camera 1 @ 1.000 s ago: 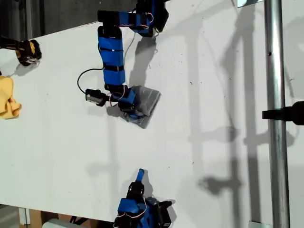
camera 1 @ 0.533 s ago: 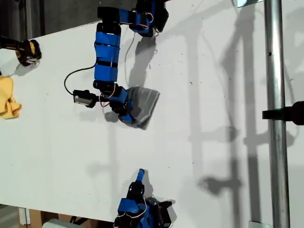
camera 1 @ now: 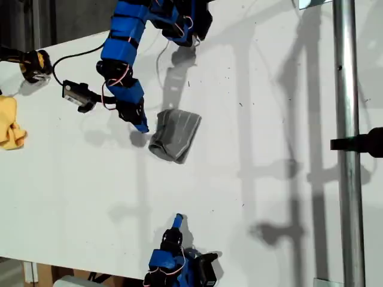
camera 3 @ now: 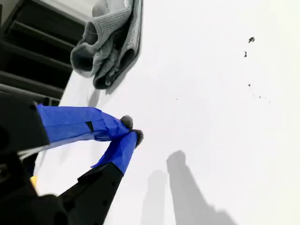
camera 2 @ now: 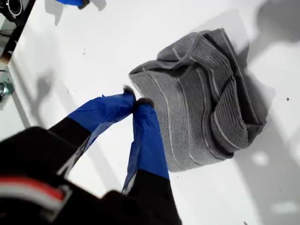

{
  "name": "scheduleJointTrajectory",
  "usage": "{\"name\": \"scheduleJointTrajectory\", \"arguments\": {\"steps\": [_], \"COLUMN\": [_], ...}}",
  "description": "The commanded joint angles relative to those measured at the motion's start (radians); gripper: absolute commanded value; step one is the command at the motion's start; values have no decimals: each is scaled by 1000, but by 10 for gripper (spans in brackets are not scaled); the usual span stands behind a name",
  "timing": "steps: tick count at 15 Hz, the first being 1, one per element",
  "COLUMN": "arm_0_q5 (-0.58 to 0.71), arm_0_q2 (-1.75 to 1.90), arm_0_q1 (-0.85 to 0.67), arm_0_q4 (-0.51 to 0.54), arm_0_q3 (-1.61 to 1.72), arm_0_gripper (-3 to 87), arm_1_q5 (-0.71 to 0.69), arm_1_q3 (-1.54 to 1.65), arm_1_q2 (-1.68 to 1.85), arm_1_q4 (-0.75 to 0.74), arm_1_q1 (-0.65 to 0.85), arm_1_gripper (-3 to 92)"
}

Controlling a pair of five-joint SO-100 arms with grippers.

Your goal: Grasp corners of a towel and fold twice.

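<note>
The grey striped towel [camera 1: 175, 136] lies bunched in a small folded heap on the white table [camera 1: 251, 197], and I cannot pick out its corners. My first gripper [camera 1: 142, 127] hangs just to the exterior view's left of it, apart from the cloth. Its blue fingers meet at the tips in the first wrist view, where my first gripper [camera 2: 133, 99] is shut on nothing beside the towel [camera 2: 201, 93]. My second gripper [camera 1: 177, 219] rests near the exterior view's bottom edge. It is shut and empty too [camera 3: 132, 130], with the towel [camera 3: 108, 42] far ahead.
A yellow cloth [camera 1: 9, 122] lies at the exterior view's left edge, with a black and yellow object [camera 1: 33, 64] above it. A metal pole [camera 1: 347, 143] with a black clamp [camera 1: 366, 143] runs down the exterior view's right side.
My first gripper came off the towel and swung up toward the exterior view's left, leaving the towel lying in its heap. The second arm has not moved.
</note>
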Motion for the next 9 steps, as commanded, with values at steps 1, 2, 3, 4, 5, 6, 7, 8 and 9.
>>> {"name": "scheduleJointTrajectory", "arguments": {"steps": [1, 2, 3, 4, 5, 6, 7, 8, 9], "arm_0_q5": [-61, -91, -86, -61, -26, -46, -55, -25, -5], "arm_0_q2": [6, 6, 6, 6, 6, 6, 6, 6, 6], "arm_0_q1": [51, 63, 77, 81, 103, 106, 103, 106, 104], "arm_0_q4": [-35, -54, -92, -87, -75, -31, -23, -26, -20], "arm_0_q3": [9, 12, 17, 20, 20, 20, 20, 20, 20], "arm_0_gripper": [-21, -21, -21, -17, -20, -20, -20, -20, -20], "arm_1_q5": [43, 78, 133, 199, 262, 318, 357, 371, 382], "arm_1_q3": [215, 351, 503, 663, 825, 960, 1040, 1092, 1141], "arm_1_q2": [281, 377, 476, 594, 733, 868, 962, 1012, 1046], "arm_1_q4": [2, -12, -41, -75, -110, -123, -86, -63, -49], "arm_1_q1": [-3, -21, -48, -80, -112, -146, -170, -175, -172], "arm_1_gripper": [-1, -1, -1, -1, -1, -1, -1, -1, -1]}}
